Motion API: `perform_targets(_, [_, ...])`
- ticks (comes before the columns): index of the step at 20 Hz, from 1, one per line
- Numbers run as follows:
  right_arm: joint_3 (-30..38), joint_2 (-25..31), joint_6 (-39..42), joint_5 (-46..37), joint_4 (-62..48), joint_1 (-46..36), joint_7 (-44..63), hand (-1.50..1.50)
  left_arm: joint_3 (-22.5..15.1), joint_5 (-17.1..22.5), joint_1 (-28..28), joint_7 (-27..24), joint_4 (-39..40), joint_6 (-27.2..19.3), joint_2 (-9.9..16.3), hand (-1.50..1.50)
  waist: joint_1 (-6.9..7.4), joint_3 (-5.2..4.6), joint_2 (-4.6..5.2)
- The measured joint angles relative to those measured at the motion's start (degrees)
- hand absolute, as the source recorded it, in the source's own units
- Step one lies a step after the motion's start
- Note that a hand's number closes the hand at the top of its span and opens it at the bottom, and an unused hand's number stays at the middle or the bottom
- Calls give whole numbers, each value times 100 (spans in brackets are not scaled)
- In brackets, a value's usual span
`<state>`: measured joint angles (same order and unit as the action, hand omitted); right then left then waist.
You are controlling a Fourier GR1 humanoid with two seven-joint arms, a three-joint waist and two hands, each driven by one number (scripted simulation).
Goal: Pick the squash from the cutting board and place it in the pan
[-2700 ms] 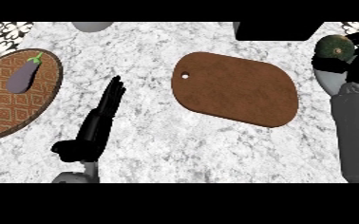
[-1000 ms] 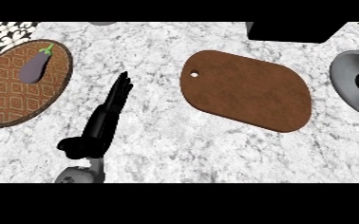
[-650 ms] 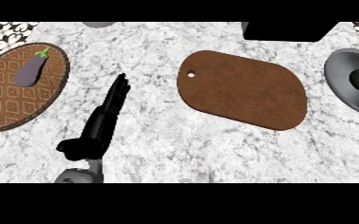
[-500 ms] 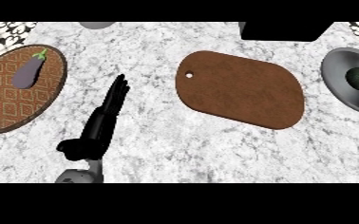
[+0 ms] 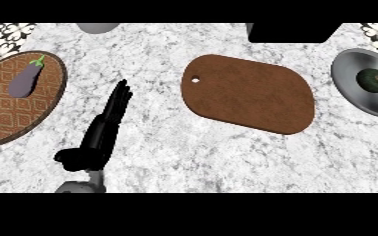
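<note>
The squash sits in the pan, far right of the open, straight-fingered left hand; its axis is unclear. The cutting board lies between.

White-and-grey marbled counter runs across the whole view. Brown cutting board with a small hole at its left end lies right of centre, bare on top; a patterned brown round mat sits at the left edge, a grey pan at the right edge. Far side: part of a grey round object towards the left, a black block towards the right.
</note>
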<state>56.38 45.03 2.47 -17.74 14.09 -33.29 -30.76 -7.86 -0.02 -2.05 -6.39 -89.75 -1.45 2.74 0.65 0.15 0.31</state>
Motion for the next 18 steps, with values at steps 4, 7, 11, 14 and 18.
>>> perform_targets(4, [-168, -134, 263, 177, 175, 315, -285, -150, 18, 2, 24, 144, -125, 2, -1, 0, -23, -8, -16])
perform_targets(7, [-305, -235, 310, 303, 270, 575, -517, -150, 68, 17, 62, 62, -88, 51, 12, 0, -26, -7, -17])
perform_targets(11, [-583, -450, 332, 563, 787, 849, -324, -150, 183, 87, 64, 70, -74, 165, 67, 0, -58, -14, -32])
perform_targets(14, [-744, -470, 446, 731, 1040, 1076, -247, -150, 113, 22, 143, 178, -242, 128, 19, 0, -59, -14, -34])
perform_targets(18, [-992, -673, 344, 934, 1505, 1359, -112, -150, 185, 4, 47, 199, -142, 138, 3, 0, -70, -17, -36])
